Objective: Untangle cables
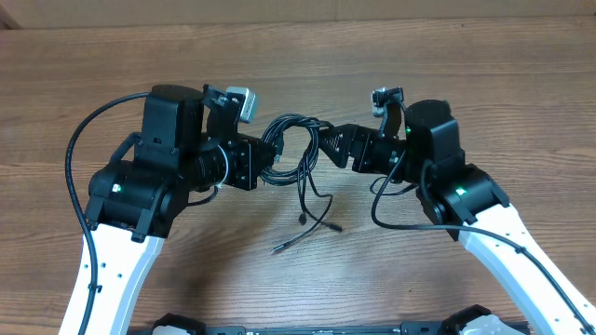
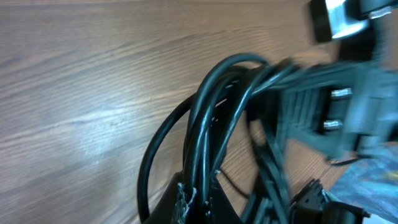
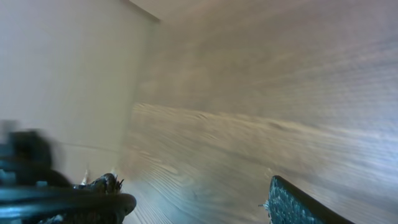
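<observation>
Cables (image 1: 296,140): thin, light, limp black loops bunched above the worktop (image 1: 298,56), plug ends (image 1: 304,219) dangling loose. Left gripper (image 1: 272,154) clenched on cables. Right gripper (image 1: 326,141) released beside them. Probably slippery, so best hold is one outer loop.

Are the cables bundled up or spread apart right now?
Bundled. The cables form one looped coil in the left gripper; only a few plug ends dangle loose above the table.
</observation>
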